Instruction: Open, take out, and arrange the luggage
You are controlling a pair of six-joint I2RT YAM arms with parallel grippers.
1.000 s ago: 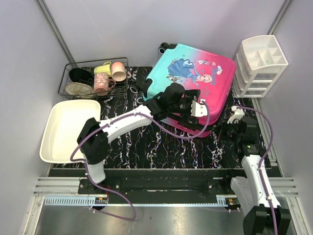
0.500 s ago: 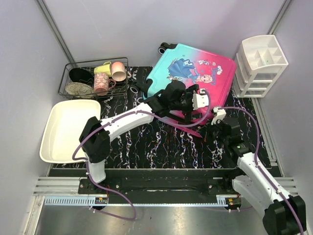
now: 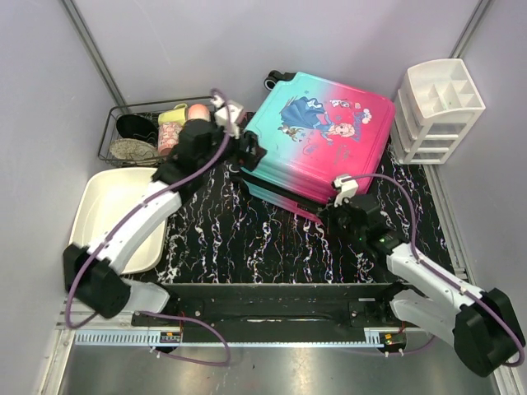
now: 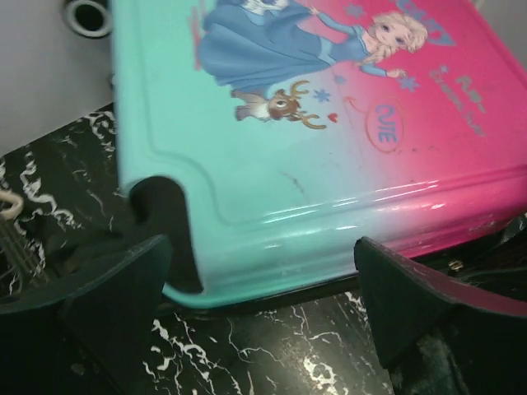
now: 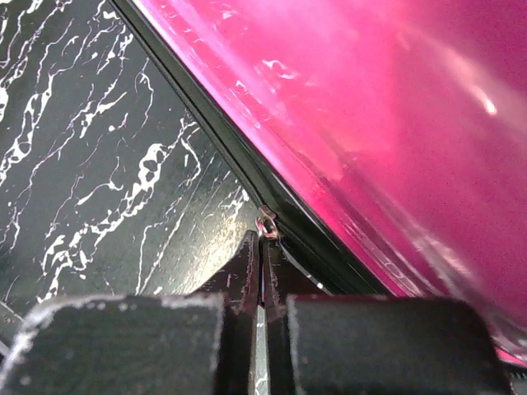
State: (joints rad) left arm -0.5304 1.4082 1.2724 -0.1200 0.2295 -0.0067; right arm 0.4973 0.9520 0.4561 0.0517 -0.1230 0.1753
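**A:** Where is the luggage?

**B:** The luggage (image 3: 325, 140) lies flat, lid up, on the black marbled tabletop (image 3: 247, 239). It sits toward the far right with the princess print facing up, and 1 black wheel (image 3: 275, 81) shows at its far corner.

**A:** And the left claw?

**B:** The left claw (image 4: 259, 263) is spread wide at the teal left corner, with 1 finger on each side, holding nothing.

**A:** The right one?

**B:** The right claw (image 5: 260, 243) is low at the pink near edge. Its 2 fingers are pressed together, and the tips meet right at the small metal zipper pull (image 5: 267, 222) on the dark seam. I cannot tell whether they actually pinch the pull.

**A:** Anything else around?

**B:** A wire basket (image 3: 111, 132) holding mugs stands at the far left, with a white tub (image 3: 99, 222) nearer, just in front of it. A white drawer organizer (image 3: 440, 99) stands just right of the luggage.
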